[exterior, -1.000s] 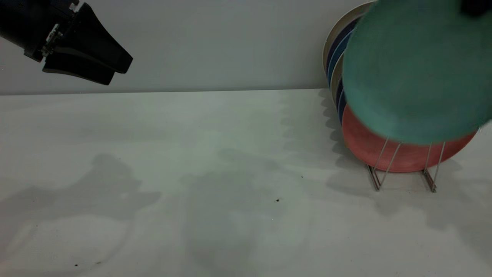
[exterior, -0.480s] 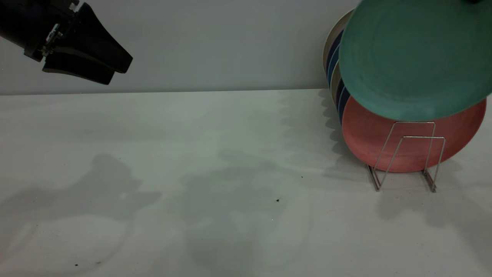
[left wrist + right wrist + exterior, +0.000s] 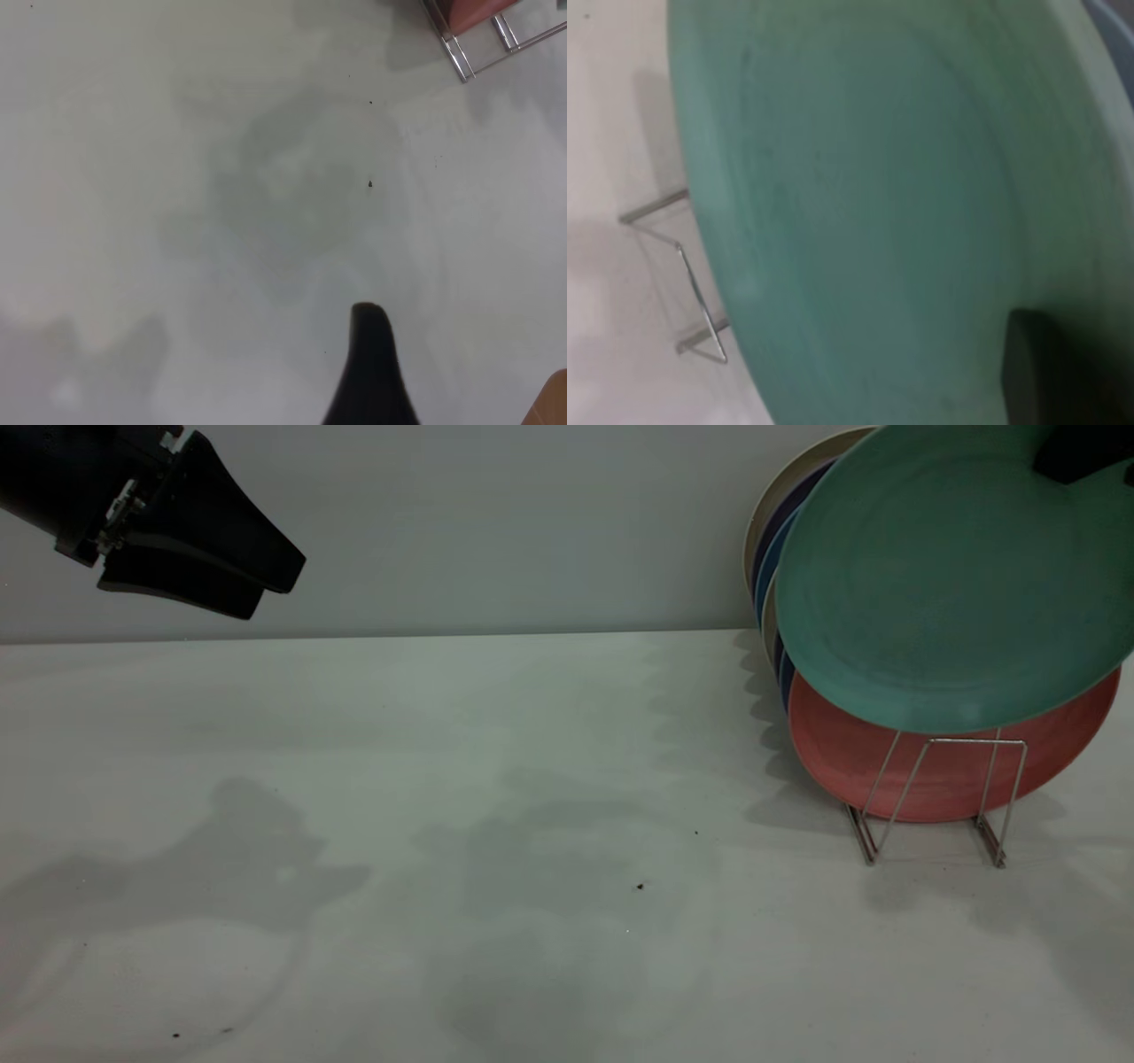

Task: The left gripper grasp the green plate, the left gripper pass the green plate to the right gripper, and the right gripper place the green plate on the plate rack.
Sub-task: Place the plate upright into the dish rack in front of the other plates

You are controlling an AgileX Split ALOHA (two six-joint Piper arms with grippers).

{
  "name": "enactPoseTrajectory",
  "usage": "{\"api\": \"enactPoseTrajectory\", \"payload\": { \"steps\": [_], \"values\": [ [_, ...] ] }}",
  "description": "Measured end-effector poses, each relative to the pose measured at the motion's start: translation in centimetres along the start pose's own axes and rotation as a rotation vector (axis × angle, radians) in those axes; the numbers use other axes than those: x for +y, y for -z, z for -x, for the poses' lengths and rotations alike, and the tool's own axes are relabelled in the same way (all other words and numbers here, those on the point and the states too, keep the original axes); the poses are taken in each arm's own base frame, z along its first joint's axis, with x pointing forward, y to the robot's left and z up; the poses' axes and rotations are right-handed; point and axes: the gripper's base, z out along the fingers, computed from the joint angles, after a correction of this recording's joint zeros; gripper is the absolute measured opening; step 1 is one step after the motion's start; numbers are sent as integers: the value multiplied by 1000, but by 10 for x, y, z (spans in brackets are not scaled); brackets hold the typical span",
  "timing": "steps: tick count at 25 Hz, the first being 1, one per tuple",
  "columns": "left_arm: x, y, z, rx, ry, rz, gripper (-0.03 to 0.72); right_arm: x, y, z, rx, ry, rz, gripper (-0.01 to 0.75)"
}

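The green plate, pinched at its top rim by the right claw, has sunk lower than half a second ago and now covers the top of the plate rack near the worktop's right far corner, not yet slotted. The pink plate behind crowds the free slot. The left claw hangs open over the left far corner.

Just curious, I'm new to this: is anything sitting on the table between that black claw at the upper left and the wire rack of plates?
Nothing: between the left gripper and the thin silver wire plate rack, the exterior view shows bare white table, only shadows and tiny specks.
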Motion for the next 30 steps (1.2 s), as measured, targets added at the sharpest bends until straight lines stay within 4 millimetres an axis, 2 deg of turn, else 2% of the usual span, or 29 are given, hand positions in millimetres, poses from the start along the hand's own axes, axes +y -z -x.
{"api": "enactPoseTrajectory", "payload": {
  "steps": [6, 14, 21, 24, 30],
  "values": [
    [0, 0, 0, 0, 0, 0, 593, 2, -2, -1, 7, -3, 21, 69],
    [0, 0, 0, 0, 0, 0, 593, 9, -17, -5, 25, -25, 75, 69],
    [-1, 0, 0, 3, 1, -6, 593, 11, -21, -6, 29, -37, 92, 84],
    [-1, 0, 0, 4, 2, -7, 593, 12, -20, -6, 29, -48, 102, 123],
    [-1, 0, -1, 7, 2, -10, 592, 13, -20, -6, 34, -104, 120, 303]
  ]
}}
